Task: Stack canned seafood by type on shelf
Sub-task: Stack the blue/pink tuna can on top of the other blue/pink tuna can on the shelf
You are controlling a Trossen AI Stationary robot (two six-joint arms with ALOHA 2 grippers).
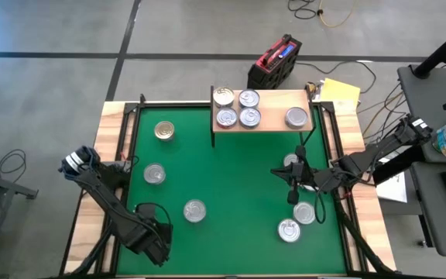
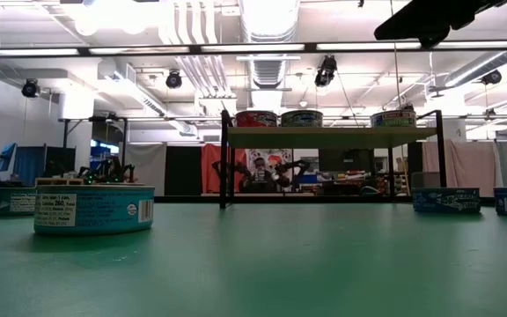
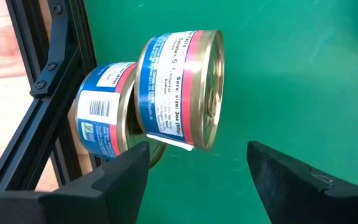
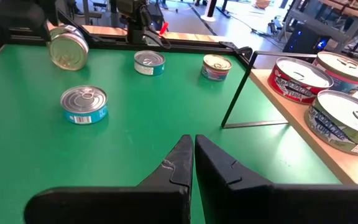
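A: Surface first. The desk is a green mat inside a wooden border, on a grey floor; a red and black case lies on the floor beyond the far edge.

B: Shelf position?

A: The shelf, a light-wood board on thin black legs, stands at the far edge of the mat, middle to right. Five tins on it: three silver-topped ones and a gold-topped one packed in a square at its left end, and a single tin near its right end, apart from the four.

B: Loose tins?

A: A gold-topped tin far left, a silver tin nearer, another near the middle. On the right, two tins close together near the front, and two partly hidden under the right arm.

B: Left claw?

A: Over the front-left corner of the mat, fingers apart, holding nothing. Its wrist view shows a blue-labelled tin just ahead of the fingers, a second like it touching behind.

B: Right claw?

A: Over the right half of the mat, in front of the shelf, fingers pressed together, nothing between them.
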